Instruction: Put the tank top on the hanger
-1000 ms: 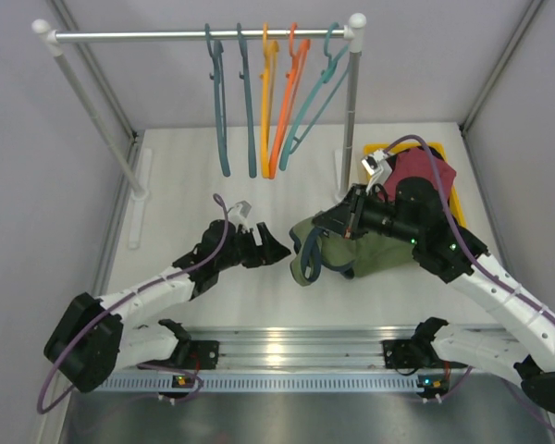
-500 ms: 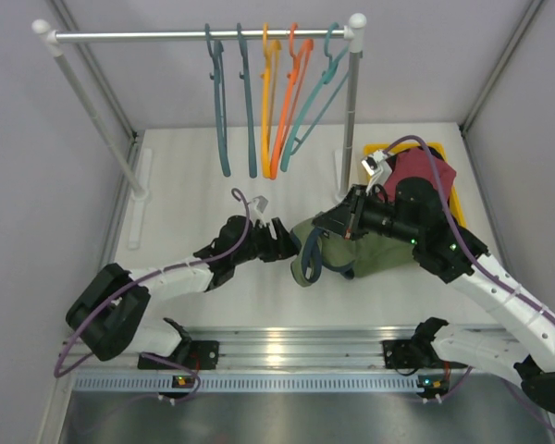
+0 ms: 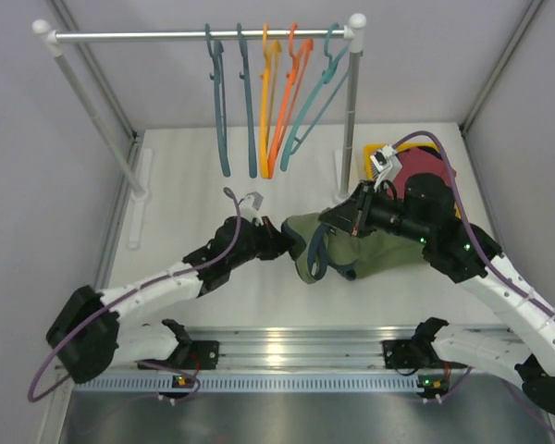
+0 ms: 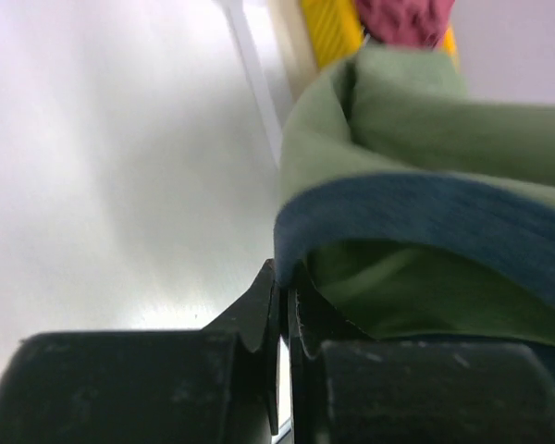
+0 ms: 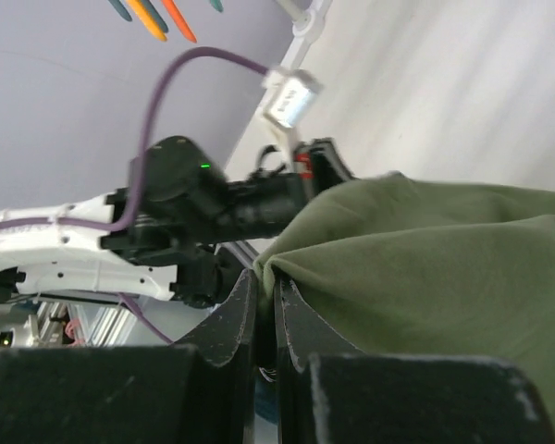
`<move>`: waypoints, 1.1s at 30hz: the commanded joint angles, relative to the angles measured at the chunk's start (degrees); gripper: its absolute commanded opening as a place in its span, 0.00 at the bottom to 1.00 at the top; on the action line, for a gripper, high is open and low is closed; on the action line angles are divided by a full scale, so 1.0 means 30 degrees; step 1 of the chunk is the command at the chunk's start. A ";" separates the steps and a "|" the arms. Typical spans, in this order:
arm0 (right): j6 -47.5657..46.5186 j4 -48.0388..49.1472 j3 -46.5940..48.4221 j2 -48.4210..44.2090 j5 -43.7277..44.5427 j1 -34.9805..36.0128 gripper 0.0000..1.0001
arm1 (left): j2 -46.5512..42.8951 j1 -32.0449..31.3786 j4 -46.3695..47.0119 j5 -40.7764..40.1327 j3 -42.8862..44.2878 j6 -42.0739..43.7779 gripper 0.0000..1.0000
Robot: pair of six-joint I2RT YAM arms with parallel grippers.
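The olive-green tank top [image 3: 370, 248] lies bunched at mid-table, its dark teal trim [image 3: 314, 250] looping at the left edge. My left gripper [image 3: 290, 242] is shut on that trim; in the left wrist view the fingertips [image 4: 285, 277] pinch the blue-teal band [image 4: 425, 222]. My right gripper [image 3: 338, 220] is shut on a fold of the green fabric [image 5: 425, 268], pinched at the jaw tips [image 5: 265, 282]. Two slate-teal hangers [image 3: 220, 102] [image 3: 250, 102] hang on the rail; I cannot tell which is the task's hanger.
Two orange hangers [image 3: 279, 92] and a lighter green-teal hanger [image 3: 314, 97] share the rail [image 3: 166, 36]. The rack's right post [image 3: 351, 111] stands just behind the top. A maroon garment [image 3: 409, 168] lies in a yellow tray [image 3: 377, 148] at the right.
My left arm reached right to the tank top and its jaws closed on the teal trim. The right gripper rose slightly with its fold of fabric.
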 commanded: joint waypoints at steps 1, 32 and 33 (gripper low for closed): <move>-0.1044 -0.0376 0.1969 -0.0386 0.0848 0.0231 0.00 | -0.4196 0.0014 -0.4854 -0.3287 0.1518 0.1448 0.00; 0.0091 -0.1469 -0.1331 0.0903 0.1261 0.0289 0.00 | -0.8271 0.0014 -1.6418 -0.3734 0.4781 0.2709 0.07; 0.0821 -0.0245 -0.2122 0.1223 0.1347 0.0464 0.00 | -0.8508 -0.0015 -1.5743 -0.3151 0.3525 0.2681 0.15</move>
